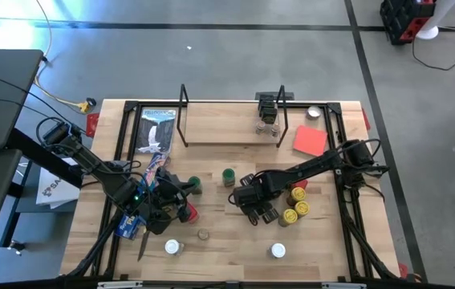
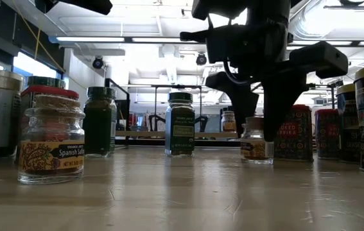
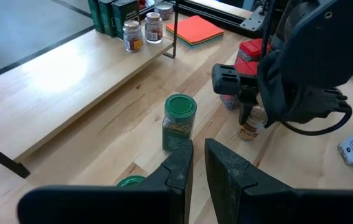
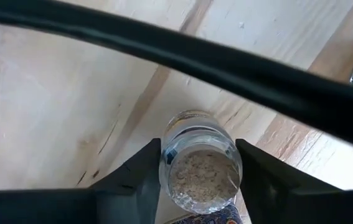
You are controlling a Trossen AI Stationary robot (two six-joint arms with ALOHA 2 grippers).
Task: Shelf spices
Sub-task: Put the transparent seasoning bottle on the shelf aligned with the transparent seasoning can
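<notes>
My right gripper [image 4: 198, 168] points down at mid-table and is shut on a small clear spice jar [image 4: 201, 165] of tan powder, which also shows in the low view [image 2: 257, 140]. My left gripper [image 3: 198, 165] hangs shut and holds nothing, left of a green-lidded jar [image 3: 179, 121] that stands on its base. The shelf [image 1: 227, 128] lies along the far edge, with a few jars [image 1: 268, 116] standing on its right end. More spices stand loose on the table: yellow-lidded jars [image 1: 297, 205] and white-lidded ones [image 1: 278, 251]. My right gripper pinches the clear jar's round wall [image 4: 167, 155] between its two fingers, one on each side, near the jar's top. The fingers come from above, pointing down. The jar stands upright with its base on the table [image 2: 257, 160].
A red flat sheet [image 1: 310, 140] lies at the right end of the shelf. A blue box [image 1: 131, 223] lies under the left arm. Red tins and tall jars [image 2: 294, 131] stand close to the right gripper. Bare wood lies along the near edge [image 1: 227, 257].
</notes>
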